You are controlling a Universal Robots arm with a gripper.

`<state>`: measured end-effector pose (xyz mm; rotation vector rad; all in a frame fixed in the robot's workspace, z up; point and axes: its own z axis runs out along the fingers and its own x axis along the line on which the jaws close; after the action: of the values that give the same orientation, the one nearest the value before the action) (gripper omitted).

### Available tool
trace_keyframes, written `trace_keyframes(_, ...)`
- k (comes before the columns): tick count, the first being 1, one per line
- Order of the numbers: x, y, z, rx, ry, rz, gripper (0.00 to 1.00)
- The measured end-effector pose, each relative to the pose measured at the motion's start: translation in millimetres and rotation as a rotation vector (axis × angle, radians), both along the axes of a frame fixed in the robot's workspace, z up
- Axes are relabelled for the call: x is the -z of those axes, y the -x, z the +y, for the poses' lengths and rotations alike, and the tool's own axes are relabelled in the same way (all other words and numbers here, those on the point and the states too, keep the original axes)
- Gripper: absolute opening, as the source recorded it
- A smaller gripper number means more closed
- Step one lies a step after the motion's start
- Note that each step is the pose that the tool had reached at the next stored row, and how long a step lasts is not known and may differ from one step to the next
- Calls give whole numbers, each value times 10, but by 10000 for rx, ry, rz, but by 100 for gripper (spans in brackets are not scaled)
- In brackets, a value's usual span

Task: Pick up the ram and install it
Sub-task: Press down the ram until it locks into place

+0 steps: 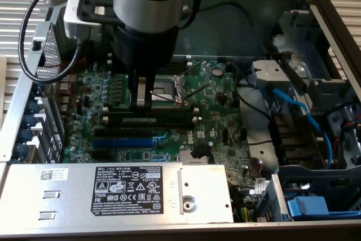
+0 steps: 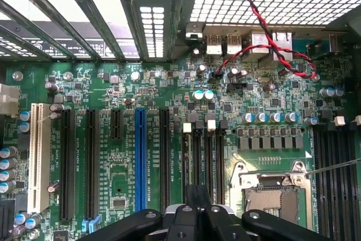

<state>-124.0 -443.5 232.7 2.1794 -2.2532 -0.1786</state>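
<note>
The ram (image 1: 155, 120) lies in the slot bank just in front of the CPU socket (image 1: 167, 87), apparently standing in one of the black slots (image 1: 148, 131) rather than loose on the board (image 1: 214, 134). Its long axis runs across the exterior view from left to right, parallel to the other slots and to the blue slot (image 1: 121, 142) nearer the camera. The arm comes straight down over this spot, and the fingers (image 1: 140, 91) are fully closed, pressed together with nothing visibly clamped between them. Their tips sit right at the ram's top edge, near the stick's middle, only slightly toward the exterior view's left; whether they actually touch it or stop just above cannot be told. So the stick reaches only a little farther toward the exterior view's right from the fingers than on the other side. In the wrist view the closed tips (image 2: 197, 198) point down onto the same slot bank, beside the socket (image 2: 271, 201), with the slots running lengthwise away from them.
</note>
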Motion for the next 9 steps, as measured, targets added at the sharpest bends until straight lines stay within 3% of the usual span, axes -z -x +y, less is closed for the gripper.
trace_keyframes(9,16,1,-1,2,-3,-2,10)
